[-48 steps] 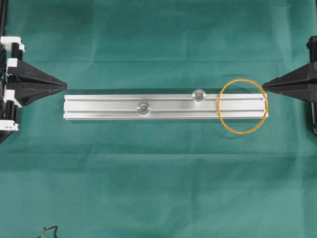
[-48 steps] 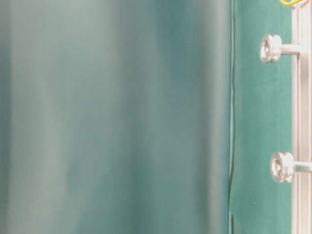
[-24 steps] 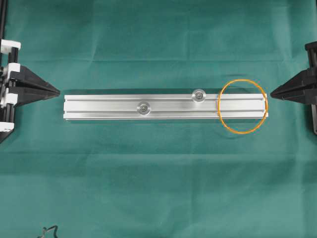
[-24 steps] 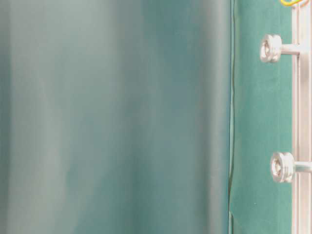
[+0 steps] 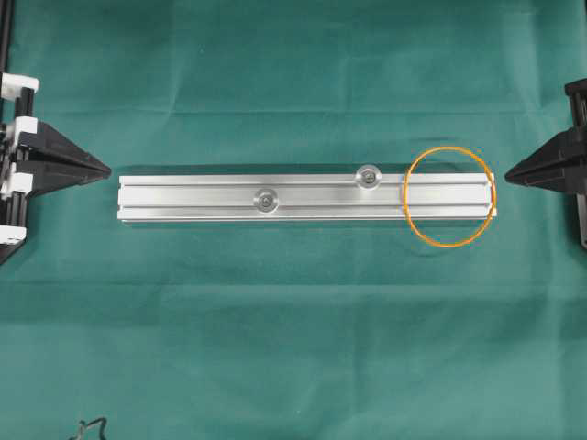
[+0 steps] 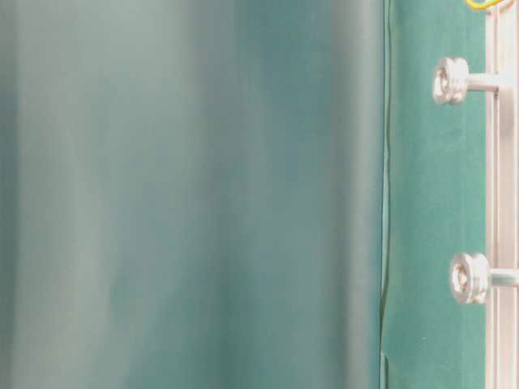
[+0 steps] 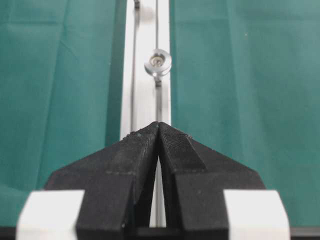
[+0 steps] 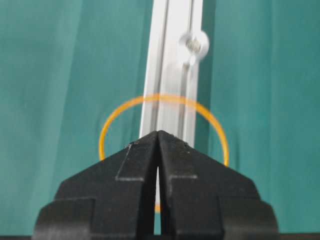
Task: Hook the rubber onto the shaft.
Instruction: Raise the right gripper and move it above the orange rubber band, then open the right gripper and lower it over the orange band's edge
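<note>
Overhead view, counter (image 5: 293, 348): covered by green cloth.
Rail (image 5: 307, 198): lies across centre frame, two shafts (image 5: 368, 176) standing on it.
Left end effector (image 5: 103, 169): at left edge, closed, empty.
Right end effector (image 5: 512, 170): at right edge, closed, empty.
Rubber (image 5: 449, 196): orange loop lying across the rail's right end, unhooked.

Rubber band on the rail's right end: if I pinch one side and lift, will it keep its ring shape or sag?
The band is a very thin loop lying draped over the rail, so it will probably sag into a long oval when lifted. It looks light and should come up with little resistance. Being so thin and resting across the rail, it may slip from the right tool, now shut.
</note>
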Tool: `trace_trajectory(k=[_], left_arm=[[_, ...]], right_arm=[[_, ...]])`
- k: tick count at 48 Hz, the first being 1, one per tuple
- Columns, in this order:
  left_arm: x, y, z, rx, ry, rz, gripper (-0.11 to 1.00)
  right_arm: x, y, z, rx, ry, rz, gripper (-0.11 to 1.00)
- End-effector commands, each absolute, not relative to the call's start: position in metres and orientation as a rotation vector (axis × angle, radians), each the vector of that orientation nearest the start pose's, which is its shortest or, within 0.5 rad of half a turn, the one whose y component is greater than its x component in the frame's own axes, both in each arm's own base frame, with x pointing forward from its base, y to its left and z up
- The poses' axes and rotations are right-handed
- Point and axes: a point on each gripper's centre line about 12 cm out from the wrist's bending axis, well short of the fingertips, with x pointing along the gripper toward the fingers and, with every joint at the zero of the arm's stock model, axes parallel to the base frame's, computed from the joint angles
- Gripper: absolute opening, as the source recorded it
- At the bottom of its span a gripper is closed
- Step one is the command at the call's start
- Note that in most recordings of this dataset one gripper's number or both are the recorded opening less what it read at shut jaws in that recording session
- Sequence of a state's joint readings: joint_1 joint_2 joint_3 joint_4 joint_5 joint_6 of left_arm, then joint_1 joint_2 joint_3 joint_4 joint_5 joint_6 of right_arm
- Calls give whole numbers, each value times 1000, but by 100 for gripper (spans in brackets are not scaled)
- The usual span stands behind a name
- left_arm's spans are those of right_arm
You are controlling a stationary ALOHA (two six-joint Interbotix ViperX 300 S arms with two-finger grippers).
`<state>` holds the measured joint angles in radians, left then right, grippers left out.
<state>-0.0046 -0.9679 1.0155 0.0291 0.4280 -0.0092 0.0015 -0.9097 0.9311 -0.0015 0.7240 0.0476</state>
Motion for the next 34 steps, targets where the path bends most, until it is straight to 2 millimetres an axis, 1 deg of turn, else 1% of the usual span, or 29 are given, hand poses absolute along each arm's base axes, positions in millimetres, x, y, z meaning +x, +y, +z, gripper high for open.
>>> trace_trajectory(k=[1,14,21,26,34], left_arm=[[195,0,289,26,449,1,0],[195,0,289,26,449,1,0],[195,0,289,26,448,1,0],[195,0,289,26,449,1,0],[195,0,290,26,446,1,0]], right_arm=[[188,0,279,65,782,-27,3],[174,0,271,138,1113,-87,3],[168,0,269,152,1254,-113,3],[167,-1,269,153,1300,-121,3],[168,-1,270,146,1298,-126,3]])
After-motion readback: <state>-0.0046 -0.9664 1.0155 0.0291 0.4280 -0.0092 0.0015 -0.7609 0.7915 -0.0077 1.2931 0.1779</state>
